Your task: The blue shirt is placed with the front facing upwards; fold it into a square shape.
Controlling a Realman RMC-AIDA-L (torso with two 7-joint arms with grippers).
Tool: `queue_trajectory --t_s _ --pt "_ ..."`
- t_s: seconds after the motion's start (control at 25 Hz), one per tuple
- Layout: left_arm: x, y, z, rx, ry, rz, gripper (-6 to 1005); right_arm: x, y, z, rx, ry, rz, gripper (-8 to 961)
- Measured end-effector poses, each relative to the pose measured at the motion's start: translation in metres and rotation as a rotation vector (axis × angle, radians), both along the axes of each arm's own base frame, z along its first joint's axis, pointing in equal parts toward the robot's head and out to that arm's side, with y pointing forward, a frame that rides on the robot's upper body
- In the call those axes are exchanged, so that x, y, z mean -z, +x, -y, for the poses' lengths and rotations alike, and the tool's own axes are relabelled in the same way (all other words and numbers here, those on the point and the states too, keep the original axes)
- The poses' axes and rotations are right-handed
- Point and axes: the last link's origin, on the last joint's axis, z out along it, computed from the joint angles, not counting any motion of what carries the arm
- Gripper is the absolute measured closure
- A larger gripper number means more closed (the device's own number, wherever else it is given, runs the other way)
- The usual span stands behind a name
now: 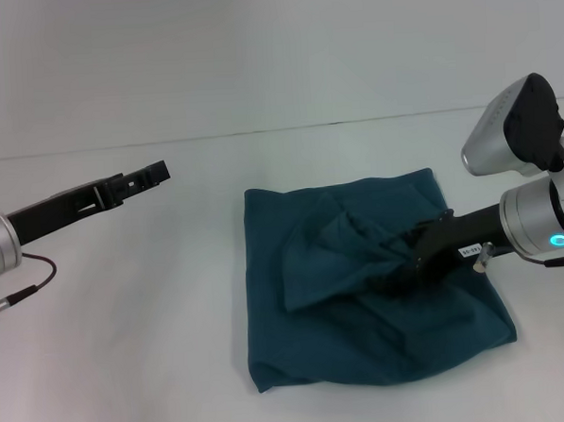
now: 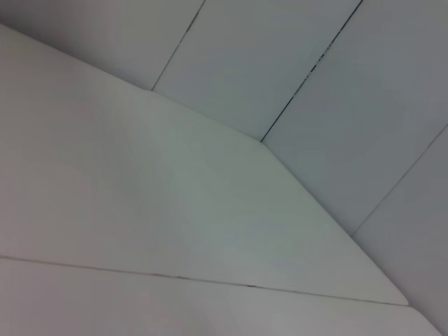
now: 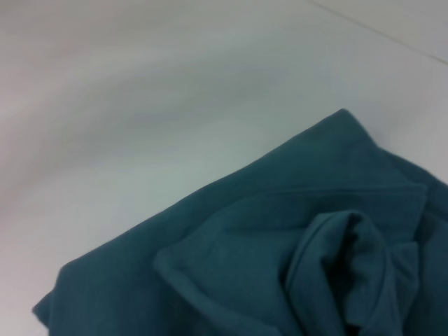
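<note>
The blue shirt [image 1: 364,334] lies on the white table [image 1: 127,323] just right of centre, folded into a rough square with only plain teal fabric showing. My right gripper [image 1: 407,258] reaches in from the right over the shirt's middle. It is shut on a bunched, raised fold of the fabric. The right wrist view shows the shirt [image 3: 231,280] close up, with the rolled fold and a corner lying on the table. My left gripper [image 1: 155,171] hangs above the table at the left, well clear of the shirt.
The table's far edge [image 1: 259,132] meets a pale wall. The left wrist view shows only the bare table top [image 2: 140,210] and wall panels.
</note>
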Motion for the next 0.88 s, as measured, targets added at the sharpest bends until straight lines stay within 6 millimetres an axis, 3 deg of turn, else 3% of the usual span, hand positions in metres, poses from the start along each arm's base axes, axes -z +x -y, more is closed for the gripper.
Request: queue_trajectory --t_s 0.36,0.76,0.88 --pt "-0.0001 0.0001 -0.0001 0.005 0.002 -0.005 93 -0.0008 -0.0002 -0.0074 0.01 0.047 0.004 137" --pt "-0.0002 0.0 0.0 0.008 0.004 -0.007 92 -0.0008 0.0013 -0.0064 0.018 0.052 -0.007 625" --pt "-0.0001 0.0001 0.0001 0.009 0.003 -0.006 92 -0.0004 -0.0005 -0.006 0.016 0.05 -0.019 687"
